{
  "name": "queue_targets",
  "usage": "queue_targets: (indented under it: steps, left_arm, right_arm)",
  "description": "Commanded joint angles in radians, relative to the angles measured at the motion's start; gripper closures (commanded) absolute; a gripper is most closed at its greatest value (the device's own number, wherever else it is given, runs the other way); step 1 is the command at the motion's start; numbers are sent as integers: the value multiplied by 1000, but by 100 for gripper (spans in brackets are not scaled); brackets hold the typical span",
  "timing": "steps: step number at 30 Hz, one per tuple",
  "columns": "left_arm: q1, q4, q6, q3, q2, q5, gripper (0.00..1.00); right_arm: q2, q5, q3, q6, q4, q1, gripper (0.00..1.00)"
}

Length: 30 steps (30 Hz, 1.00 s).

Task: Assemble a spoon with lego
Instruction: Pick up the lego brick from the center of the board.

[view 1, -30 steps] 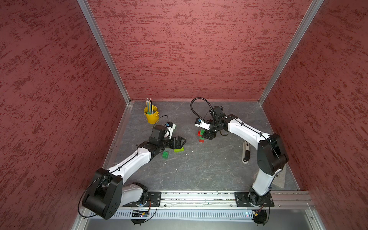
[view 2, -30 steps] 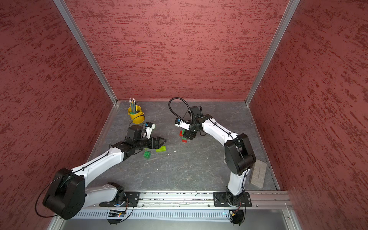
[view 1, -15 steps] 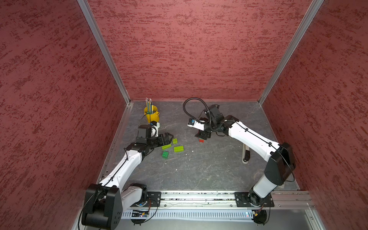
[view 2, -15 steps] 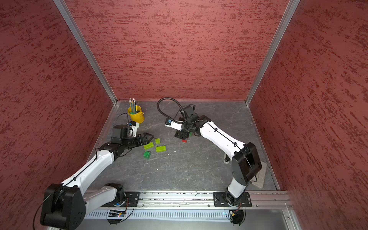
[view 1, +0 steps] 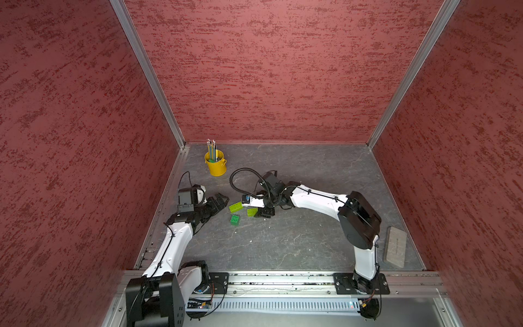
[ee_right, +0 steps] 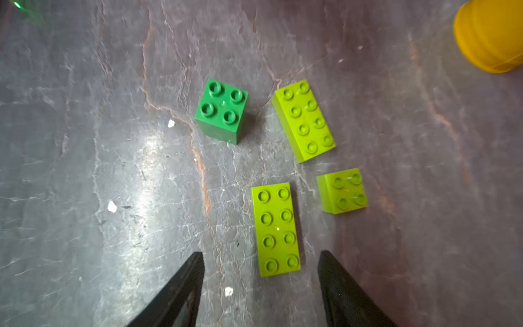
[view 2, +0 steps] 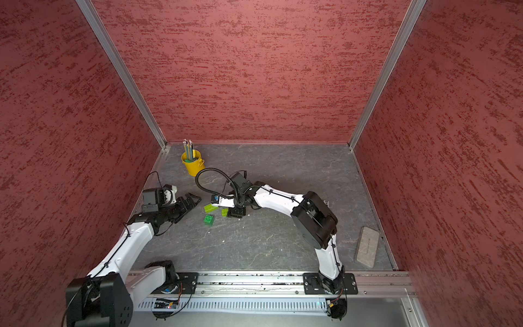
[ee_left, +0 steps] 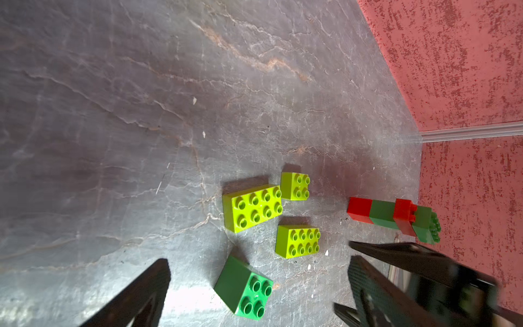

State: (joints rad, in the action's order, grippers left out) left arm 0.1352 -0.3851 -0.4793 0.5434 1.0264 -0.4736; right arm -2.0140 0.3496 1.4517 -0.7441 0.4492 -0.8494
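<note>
Loose lego lies left of centre: two lime oblong bricks, a lime square brick and a dark-green square brick. My right gripper hangs open over the nearer oblong brick, a finger on each side of its end, not touching. Left of the bricks my left gripper stands wide open and holds nothing; the dark-green brick lies before its fingers. The spoon's narrow red-and-green handle stack lies on its side beyond the bricks, hidden in both top views.
A yellow bucket with pencils stands at the back left. A grey oblong tool lies at the front right by the wall. The right arm's black cable loops above the bricks.
My right gripper has left the red-and-green stack and swung left and forward over the lime bricks. My left gripper has pulled back left, off the bricks.
</note>
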Motion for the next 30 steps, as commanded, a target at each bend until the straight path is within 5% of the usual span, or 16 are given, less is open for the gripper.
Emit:
queue_targets:
  steps: [1,30]
  left_arm:
    - [14,10,-13,-7,-14,0,0]
    - [12,9,-7,-13,-32,4,0]
  right_arm:
    - [-39,1,68,-27,-56,-3,37]
    - [-196,5,167,-60,29,0,54]
